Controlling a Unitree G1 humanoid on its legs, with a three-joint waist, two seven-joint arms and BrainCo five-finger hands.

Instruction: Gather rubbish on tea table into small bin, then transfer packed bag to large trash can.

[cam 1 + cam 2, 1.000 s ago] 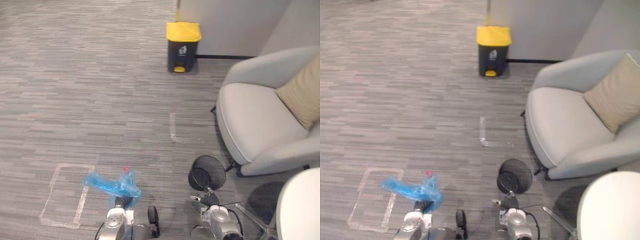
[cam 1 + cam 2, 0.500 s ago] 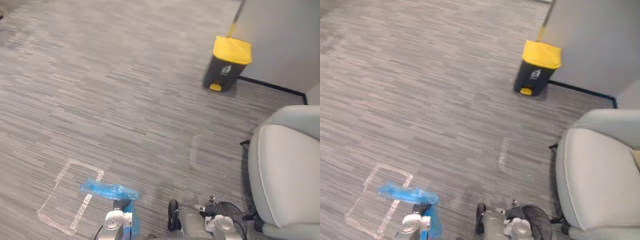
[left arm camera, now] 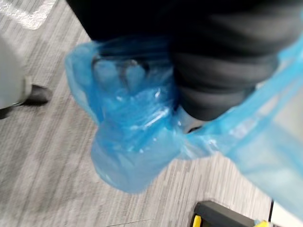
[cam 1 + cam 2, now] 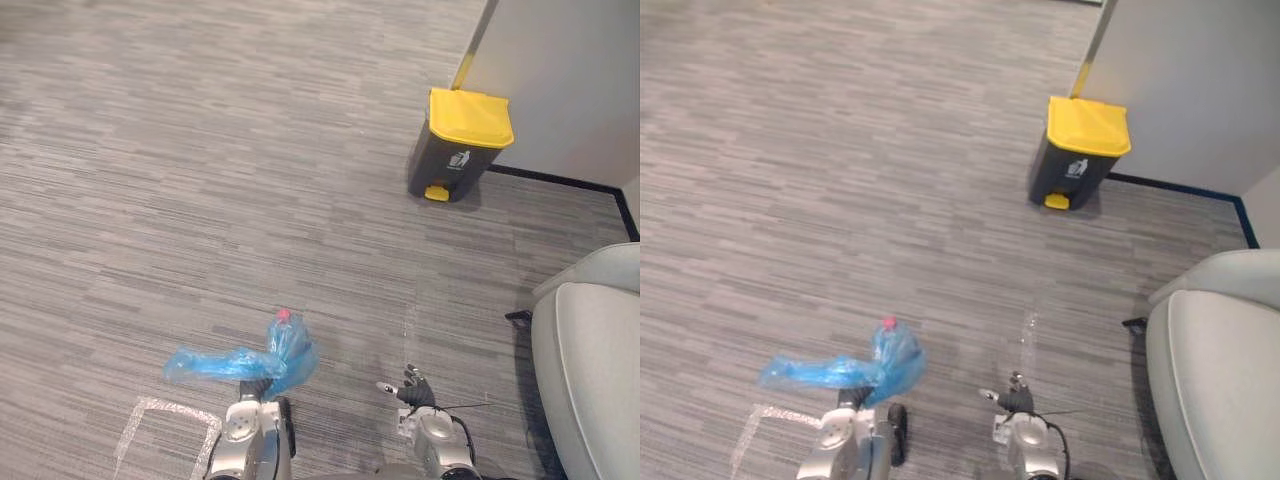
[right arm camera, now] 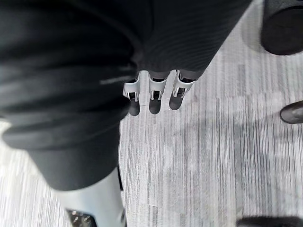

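Carrying stage. The view has swung round within the last second: the small bin has passed out of it, the chair [image 4: 590,380] sits at the right edge, and the can [image 4: 460,145], lid down, stands ahead and well apart. The blue bag [image 4: 240,365] rides on the left hand [image 3: 218,80], though how it is gripped cannot be told. The right hand [image 5: 152,94] hangs slack and empty. Gathering looks done, and the walk to the can remains.
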